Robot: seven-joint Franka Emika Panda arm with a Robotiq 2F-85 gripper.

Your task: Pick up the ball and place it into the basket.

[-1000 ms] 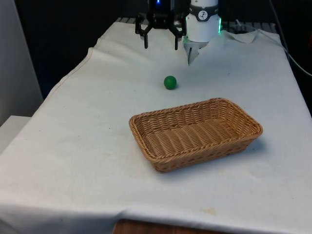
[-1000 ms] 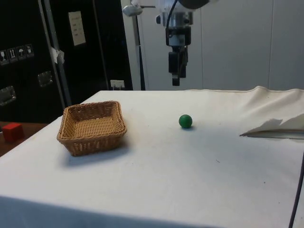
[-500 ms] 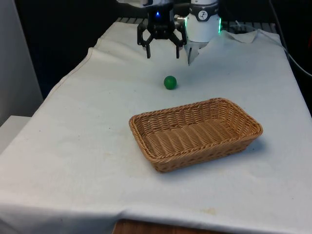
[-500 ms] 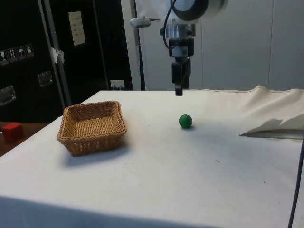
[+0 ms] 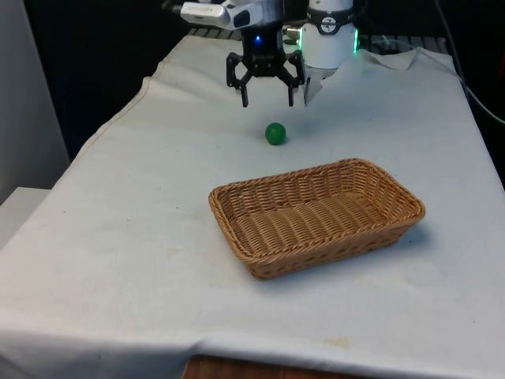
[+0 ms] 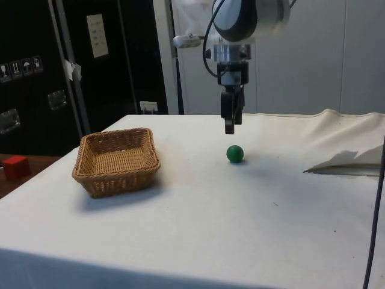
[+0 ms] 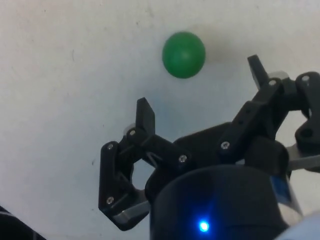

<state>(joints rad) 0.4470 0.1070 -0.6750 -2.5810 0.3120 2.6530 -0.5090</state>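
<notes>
Hand (image 5: 267,101): black two-finger hand, fingers spread apart and holding nothing, poised in the air above the tabletop (image 5: 158,197), just behind the ball in the front view.
Ball (image 5: 274,133): green, resting on the white cloth, free of the fingers (image 7: 145,113).
Basket (image 5: 316,215): wicker, rectangular, near the ball but apart from it.
</notes>
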